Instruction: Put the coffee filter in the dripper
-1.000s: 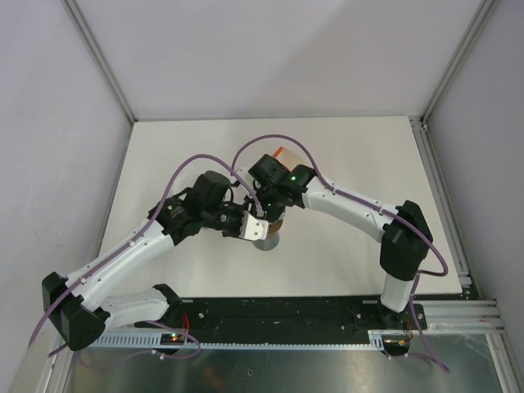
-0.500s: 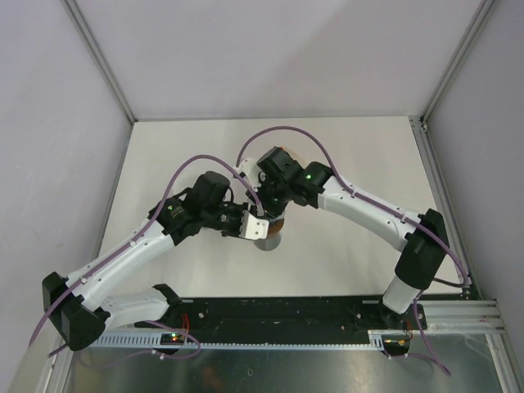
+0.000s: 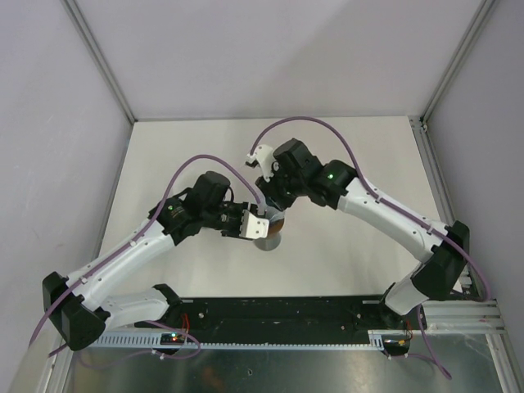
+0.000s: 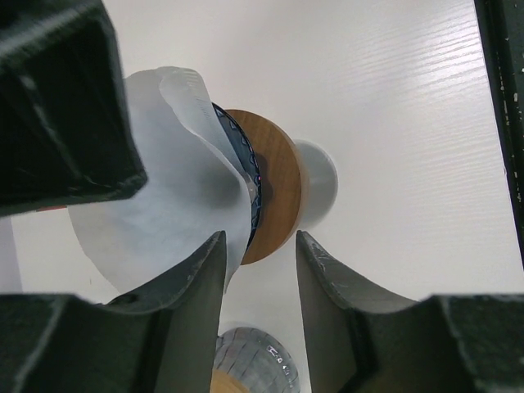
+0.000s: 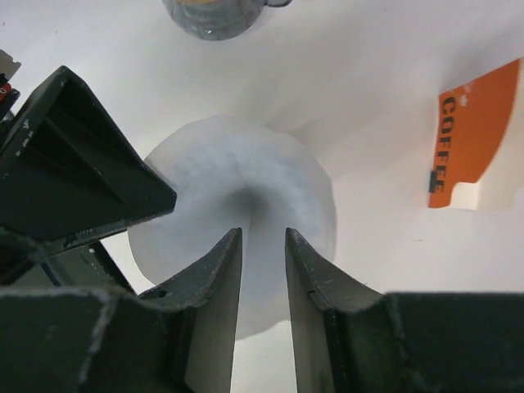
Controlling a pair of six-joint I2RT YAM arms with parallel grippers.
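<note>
1. Both grippers are crowding the dripper [image 4: 278, 188]; the coffee filter [image 5: 213, 188] is sitting loosely inside, just beyond the right gripper [image 5: 262, 237], slightly spread and empty.
2. Left gripper [image 4: 258, 241] is straddling the dripper; whether it is clamping, I cannot tell.
3. Pressing gently, centrally is looking wisest.

The left arm [image 3: 123, 254] and right arm [image 3: 385, 217] are built alike, with smooth white shells between bulky black housings [image 3: 70, 315]. The largest housings lie at 8 and 4 o'clock in the top view. Small dark screw dots line the white links. A purple cable [image 3: 192, 164] runs along each arm, and a green light [image 3: 330, 173] glows on each black wrist block. The left gripper [image 4: 258, 237] and right gripper [image 5: 264, 231] have matt black tapered fingers with ribbed triangular backs and pale scuffed edges, on white mounts.
</note>
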